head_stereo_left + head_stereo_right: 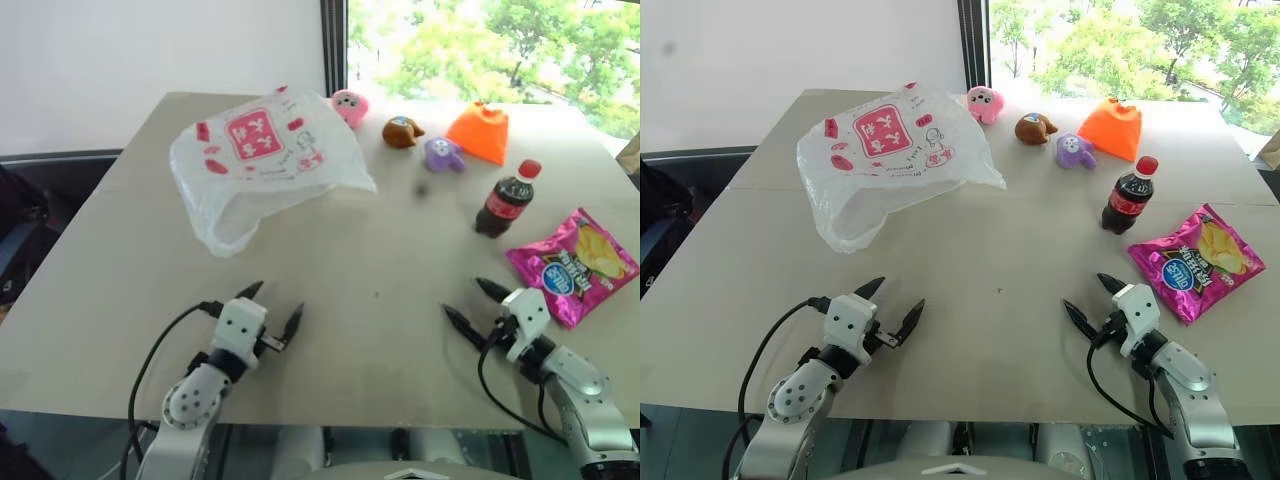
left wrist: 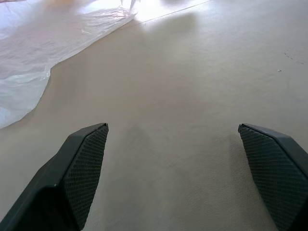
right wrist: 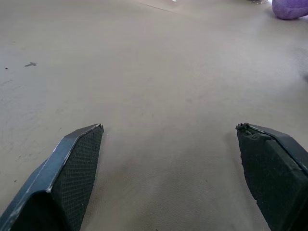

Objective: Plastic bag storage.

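Note:
The plastic bag (image 1: 258, 160), translucent white with a red-pink square logo and small prints, lies crumpled on the far left of the beige table (image 1: 370, 280), its loop handle toward me. An edge of the plastic bag (image 2: 43, 43) also lies ahead in the left wrist view. My left gripper (image 1: 272, 305) rests open near the table's front edge, well short of the bag, nothing between its fingers. My right gripper (image 1: 468, 302) stands open at the front right, also empty.
A magenta chip packet (image 1: 572, 263) lies right of my right gripper. A cola bottle (image 1: 505, 199) stands behind it. Pink (image 1: 349, 105), brown (image 1: 401, 131) and purple (image 1: 441, 154) toys and an orange pouch (image 1: 479, 131) line the far edge.

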Controlling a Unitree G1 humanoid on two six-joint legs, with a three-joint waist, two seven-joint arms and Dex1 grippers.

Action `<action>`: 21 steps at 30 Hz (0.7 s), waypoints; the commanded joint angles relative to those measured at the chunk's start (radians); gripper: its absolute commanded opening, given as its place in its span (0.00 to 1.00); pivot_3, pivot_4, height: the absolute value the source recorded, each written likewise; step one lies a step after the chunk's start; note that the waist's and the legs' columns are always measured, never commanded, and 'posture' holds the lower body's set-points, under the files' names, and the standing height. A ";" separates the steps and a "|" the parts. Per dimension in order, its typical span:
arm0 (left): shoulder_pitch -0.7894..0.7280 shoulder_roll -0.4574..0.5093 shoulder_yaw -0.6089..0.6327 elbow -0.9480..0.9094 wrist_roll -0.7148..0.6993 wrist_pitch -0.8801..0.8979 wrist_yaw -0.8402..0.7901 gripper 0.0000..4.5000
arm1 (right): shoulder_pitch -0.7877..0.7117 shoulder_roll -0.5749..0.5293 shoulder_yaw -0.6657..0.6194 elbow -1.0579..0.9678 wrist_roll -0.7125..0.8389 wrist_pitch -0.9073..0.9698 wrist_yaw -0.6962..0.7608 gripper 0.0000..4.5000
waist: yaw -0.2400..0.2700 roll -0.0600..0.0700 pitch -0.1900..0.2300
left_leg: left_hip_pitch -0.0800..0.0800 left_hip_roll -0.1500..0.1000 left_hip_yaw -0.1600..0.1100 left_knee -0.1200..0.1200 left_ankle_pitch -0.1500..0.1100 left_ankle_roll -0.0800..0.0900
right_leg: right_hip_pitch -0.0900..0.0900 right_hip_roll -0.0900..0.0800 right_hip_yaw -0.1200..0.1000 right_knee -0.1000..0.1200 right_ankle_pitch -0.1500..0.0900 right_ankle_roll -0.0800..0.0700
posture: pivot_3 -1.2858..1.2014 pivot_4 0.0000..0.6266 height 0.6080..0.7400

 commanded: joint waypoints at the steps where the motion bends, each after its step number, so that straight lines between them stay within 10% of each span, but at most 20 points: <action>1: 0.028 0.010 0.010 -0.006 0.012 -0.021 -0.005 1.00 | 0.006 -0.013 -0.014 0.037 -0.009 -0.001 0.008 1.00 | 0.000 0.000 0.000 | 0.000 0.000 0.000 0.000 0.000 0.000 | 0.000 0.000 0.000 0.000 0.000 0.000 | 0.52 0.24 1.00; 21: -0.006 -0.016 0.022 -0.037 0.012 0.008 0.039 1.00 | -0.029 -0.015 0.000 0.072 -0.014 -0.024 0.037 1.00 | 0.000 -0.001 0.000 | 0.000 0.000 0.000 0.001 0.000 0.000 | 0.000 0.000 0.000 0.000 0.000 0.000 | 0.52 0.24 1.00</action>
